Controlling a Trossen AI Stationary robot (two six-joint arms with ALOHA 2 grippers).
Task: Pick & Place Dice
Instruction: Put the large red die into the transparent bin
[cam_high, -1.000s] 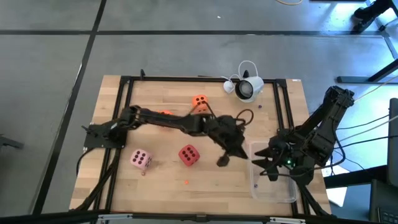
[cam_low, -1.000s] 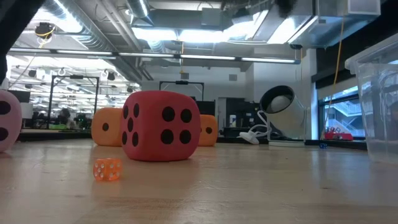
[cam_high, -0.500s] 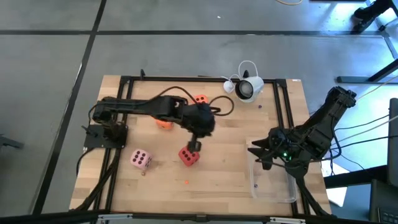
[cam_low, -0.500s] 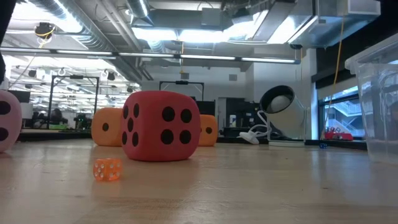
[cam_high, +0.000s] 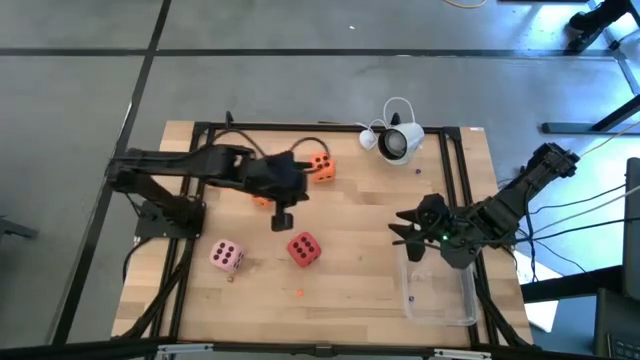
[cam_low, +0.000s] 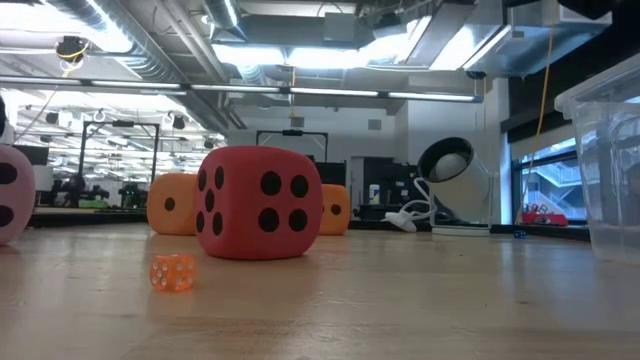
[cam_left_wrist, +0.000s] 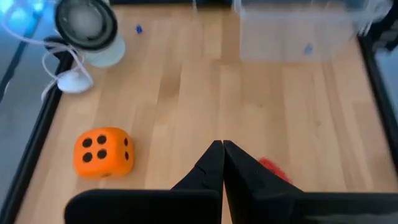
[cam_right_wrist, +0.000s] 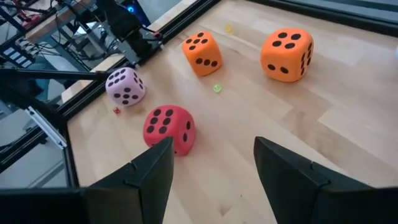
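Observation:
The dice rest flat on the wooden table. The red die (cam_high: 303, 248) sits in the middle and the pale pink die (cam_high: 226, 257) to its left. One orange die (cam_high: 321, 167) lies farther back. Another orange die (cam_high: 262, 199) shows partly under my left arm. My left gripper (cam_high: 283, 218) hangs shut and empty above the table, just beyond the red die (cam_left_wrist: 273, 168). My right gripper (cam_high: 405, 235) is open and empty above the clear container's left edge, looking toward the red die (cam_right_wrist: 169, 129).
A clear plastic container (cam_high: 440, 290) stands at the near right. A white webcam (cam_high: 400, 143) with its cable lies at the far right. A tiny orange die (cam_low: 172, 272) and small beads (cam_right_wrist: 217, 88) lie loose on the wood. A black frame (cam_high: 300, 128) borders the table.
My left gripper has drawn back from the table's right middle toward the left edge. It has risen and tipped less steeply, and has stayed shut. My right gripper has swung a little toward the table's middle and far side. The dice have not moved.

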